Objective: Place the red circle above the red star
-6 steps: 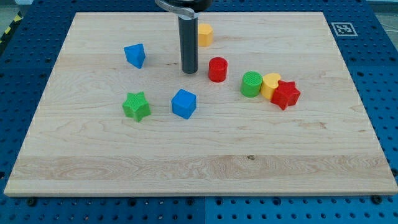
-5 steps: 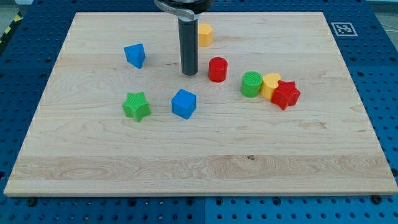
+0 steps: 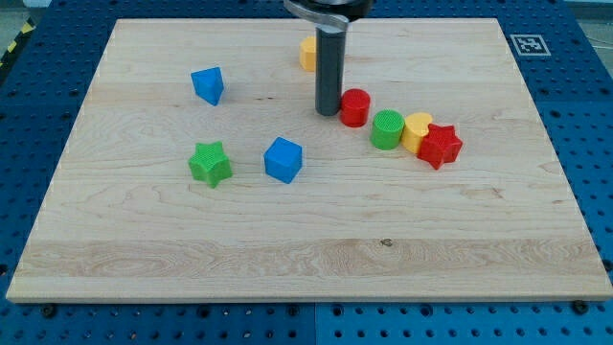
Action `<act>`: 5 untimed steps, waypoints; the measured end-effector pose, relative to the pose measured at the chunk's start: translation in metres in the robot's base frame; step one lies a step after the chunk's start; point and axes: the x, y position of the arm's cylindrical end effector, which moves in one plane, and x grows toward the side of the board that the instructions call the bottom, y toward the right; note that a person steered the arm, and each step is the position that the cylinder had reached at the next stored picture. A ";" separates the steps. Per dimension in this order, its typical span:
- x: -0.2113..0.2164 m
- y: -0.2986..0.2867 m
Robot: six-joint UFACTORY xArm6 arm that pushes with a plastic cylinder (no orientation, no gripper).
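Note:
The red circle [image 3: 355, 107] is a short red cylinder on the wooden board, just left of and slightly above the green circle [image 3: 387, 129]. The red star [image 3: 440, 146] lies at the right end of a row, touching a yellow block [image 3: 417, 131] that sits between it and the green circle. My tip [image 3: 329, 112] rests on the board right against the red circle's left side. The rod hides part of a yellow block [image 3: 307, 53] behind it near the view's top.
A blue block [image 3: 207, 84] lies at upper left, a green star [image 3: 211, 163] at middle left, and a blue cube [image 3: 283, 159] below my tip. The board's right edge [image 3: 565, 192] is beyond the red star.
My tip moved right, met the red circle and pushed it right, closer to the green circle. The other blocks have not moved.

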 end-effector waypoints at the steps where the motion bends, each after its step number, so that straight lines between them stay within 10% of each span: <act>1: 0.000 0.021; 5: 0.000 0.091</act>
